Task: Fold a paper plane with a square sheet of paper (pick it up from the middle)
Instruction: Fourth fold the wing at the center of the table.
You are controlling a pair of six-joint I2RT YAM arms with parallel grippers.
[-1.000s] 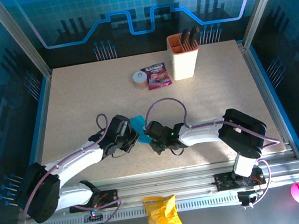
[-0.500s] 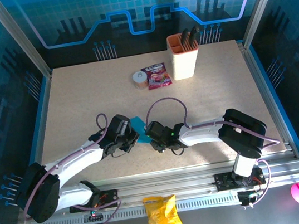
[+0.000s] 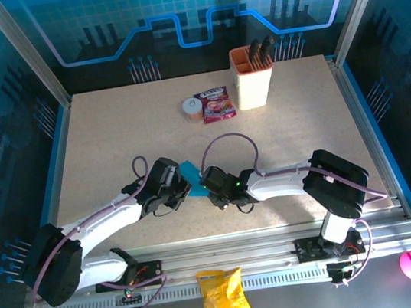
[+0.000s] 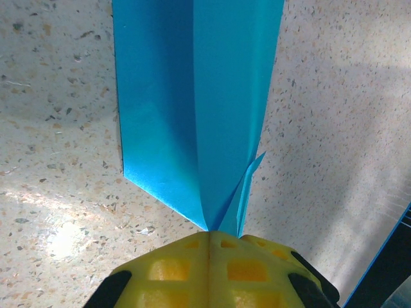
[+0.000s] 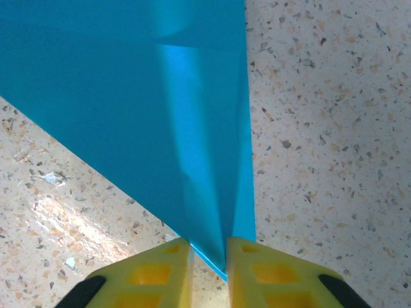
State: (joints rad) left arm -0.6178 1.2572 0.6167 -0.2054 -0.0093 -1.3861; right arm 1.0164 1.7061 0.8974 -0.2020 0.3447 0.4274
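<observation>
Paper counts as one: a single blue sheet (image 3: 191,173), folded with creases, lies on the table (image 3: 110,137) near its front edge, between the two grippers. The left gripper (image 4: 212,234) has its fingers pressed together, pinching the sheet's creased end. The right gripper (image 5: 209,247) stands a narrow gap apart, with a corner of the sheet lying in that gap. Farther back are one beige cup (image 3: 251,77), one pink packet (image 3: 214,104) and one tape roll (image 3: 193,109).
</observation>
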